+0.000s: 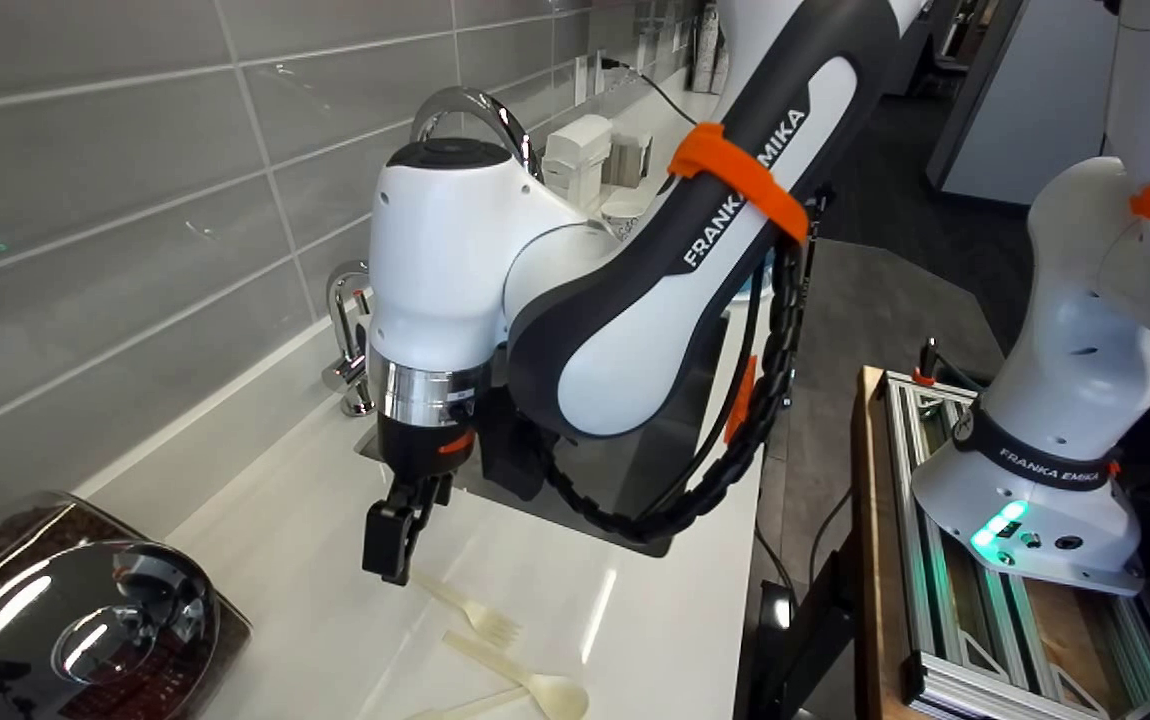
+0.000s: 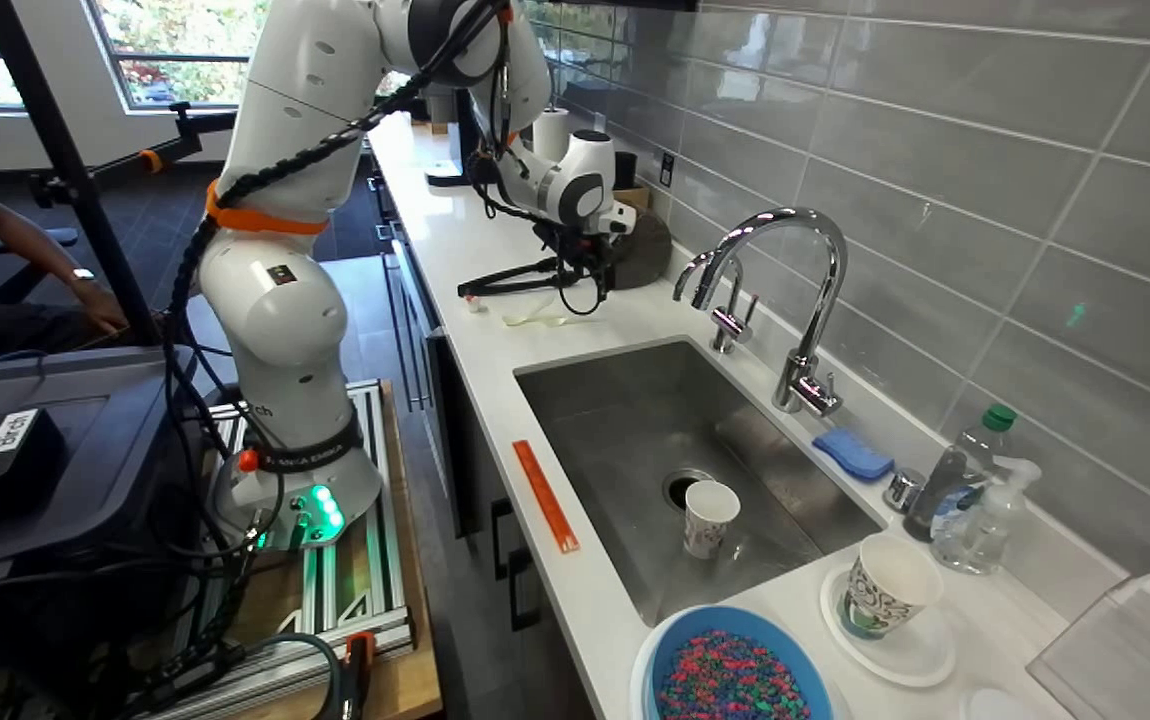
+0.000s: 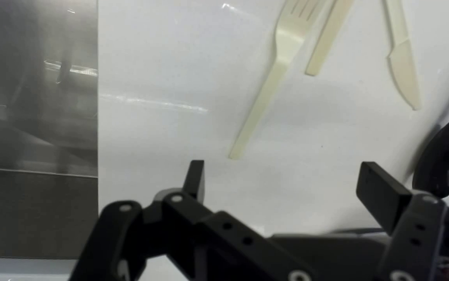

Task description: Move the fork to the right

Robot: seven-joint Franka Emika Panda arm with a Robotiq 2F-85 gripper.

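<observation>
The pale cream fork [image 3: 266,93] lies flat on the white counter in the wrist view, tines toward the top edge and partly cut off. Its handle end points down toward my jaws. It also shows in an exterior view [image 1: 490,622], with its handle end close to the fingers in the picture. My gripper [image 3: 281,168] is open and empty, its fingers wide apart. The fork's handle end is just ahead of the left finger, inside the gap's width, and not held. In an exterior view the gripper [image 1: 397,545] points down above the counter.
A cream spoon [image 1: 557,693] and a knife [image 3: 404,70] lie beside the fork. The steel sink [image 3: 37,218] borders the counter on the left of the wrist view. A dark-lidded container [image 1: 85,640] stands near the tiled wall. Faucets [image 2: 820,250] rise behind the sink.
</observation>
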